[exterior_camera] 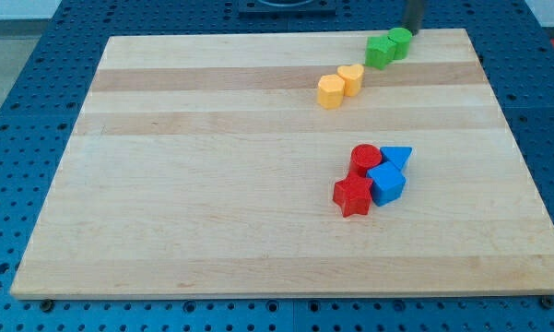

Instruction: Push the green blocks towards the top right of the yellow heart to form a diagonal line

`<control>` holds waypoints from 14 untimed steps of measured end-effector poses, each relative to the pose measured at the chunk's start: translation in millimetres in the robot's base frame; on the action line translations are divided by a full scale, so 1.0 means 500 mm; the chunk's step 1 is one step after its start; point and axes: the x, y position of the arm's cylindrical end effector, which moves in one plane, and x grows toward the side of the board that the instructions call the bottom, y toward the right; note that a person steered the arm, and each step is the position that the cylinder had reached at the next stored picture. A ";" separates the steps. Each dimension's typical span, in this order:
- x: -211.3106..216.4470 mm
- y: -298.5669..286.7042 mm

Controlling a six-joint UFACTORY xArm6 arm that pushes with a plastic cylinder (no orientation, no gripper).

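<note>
Two green blocks, a star (380,52) and a cylinder (399,42), sit touching near the board's (212,184) top edge, up and to the view's right of the yellow heart (351,78). The heart touches a yellow hexagon-like block (330,91) at its lower left, so the four pieces run in one rising diagonal, with a small gap between the heart and the green star. The rod's tip (411,30) stands just beside the green cylinder, at its upper right; whether it touches cannot be told. The arm carries no fingers (only a bare rod), so nothing is grasped or released. Well apart, lower on the board, lie a red cylinder (365,158), a red star (352,196), a blue triangle (397,157) and a blue cube (386,183), clustered together. Judged from this layout, the task looks essentially complete; at most, closing the gap remains.
</note>
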 end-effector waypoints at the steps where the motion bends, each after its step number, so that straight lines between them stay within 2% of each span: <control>1: 0.012 -0.042; 3: 0.072 -0.003; 6: 0.088 0.022; 8: -0.001 -0.058; 10: 0.046 -0.089; 14: 0.066 -0.079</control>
